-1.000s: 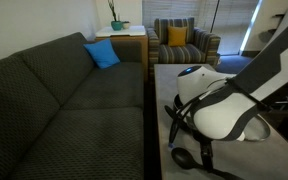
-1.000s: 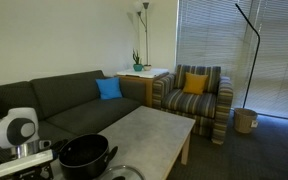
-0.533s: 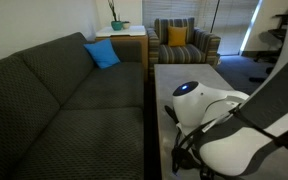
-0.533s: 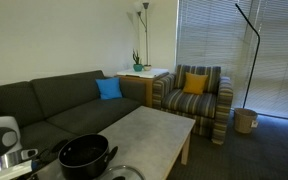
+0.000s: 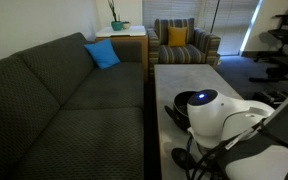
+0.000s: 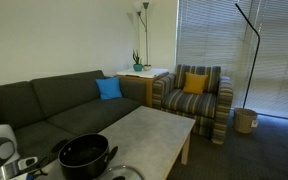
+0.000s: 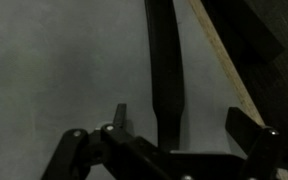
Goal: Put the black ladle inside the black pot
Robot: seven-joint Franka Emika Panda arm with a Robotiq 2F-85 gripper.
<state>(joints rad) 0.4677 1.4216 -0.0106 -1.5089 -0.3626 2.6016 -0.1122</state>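
Black ladle [image 7: 162, 60] btwn spread gripper [image 7: 179, 120] jaws, arm [image 5: 216, 118] lower

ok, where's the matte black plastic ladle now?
Wrist view: the ladle lies on the grey table near its edge, handle between the fingers of the open gripper.

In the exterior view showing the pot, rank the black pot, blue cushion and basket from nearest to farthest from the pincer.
From the pincer, lower left:
1. Black pot, beside it on the table.
2. Blue cushion, on the sofa's far end.
3. Basket, on the floor beyond the striped armchair, far right.
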